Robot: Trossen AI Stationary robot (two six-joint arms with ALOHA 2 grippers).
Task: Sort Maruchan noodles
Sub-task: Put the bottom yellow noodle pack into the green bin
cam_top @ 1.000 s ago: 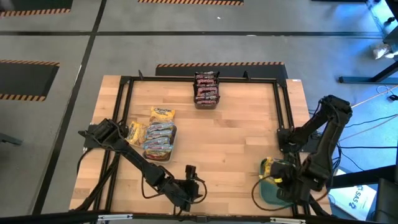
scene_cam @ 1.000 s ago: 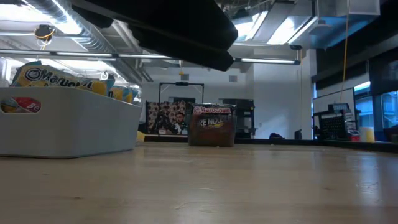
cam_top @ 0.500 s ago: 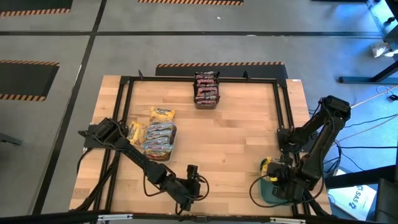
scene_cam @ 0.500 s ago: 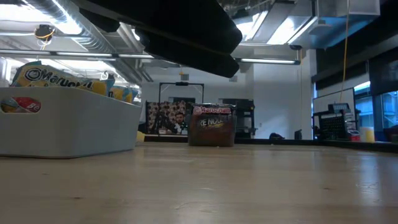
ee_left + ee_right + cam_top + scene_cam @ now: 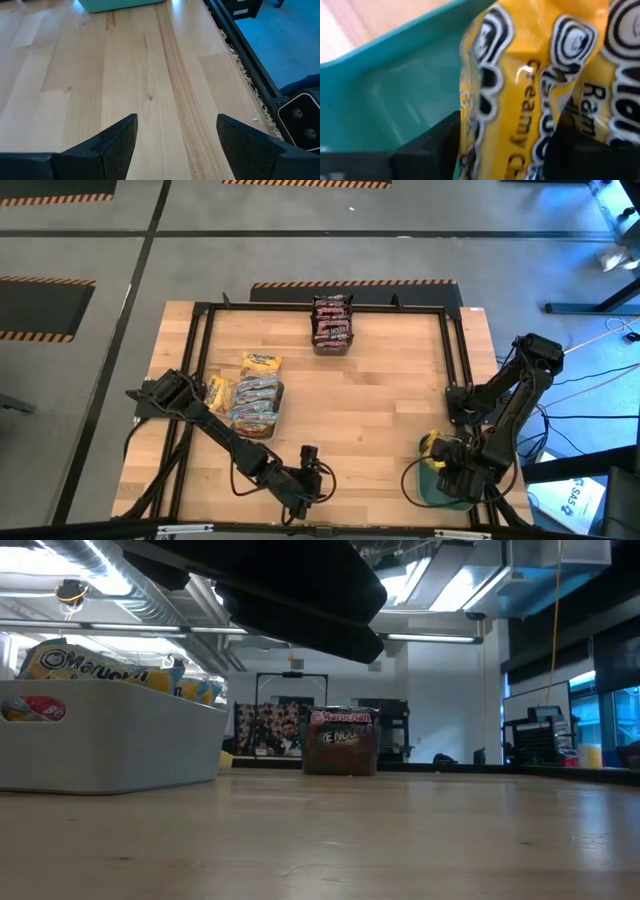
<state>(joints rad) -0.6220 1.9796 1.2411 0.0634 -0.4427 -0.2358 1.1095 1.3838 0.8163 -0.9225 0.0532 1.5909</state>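
Noted only small moves since a second before: saw the right gripper (image 5: pixel 452 465) settled a touch lower over the teal tray (image 5: pixel 422 492) at the near right corner of the table (image 5: pixel 380 400), and the left gripper (image 5: pixel 175 131) holding still at the near edge. Found a yellow packet (image 5: pixel 530 90) standing between the right gripper's two dark fingers, upright over the teal tray's inside wall, with black-and-white lettering facing the wrist camera. Could not tell whether those fingers pinched the yellow packet or merely flanked it. From above, made out the same yellow packet as a small bright patch at the teal tray's far rim, just left of the right arm. Found the left gripper low over bare wood near the middle of the near edge, fingers spread wide and holding nothing, pointed rightward toward the teal tray. Spotted the grey tray (image 5: pixel 238 426) on the left side of the table, filled with mixed packets (image 5: pixel 256 398), yellow and pale pinkish ones together. Saw one loose yellow packet (image 5: pixel 261 363) lying just beyond the grey tray's far end and another (image 5: pixel 218 392) just beside its left wall. Located the dark brown packets (image 5: pixel 332 323) stacked at the far middle edge, well apart from both grippers.
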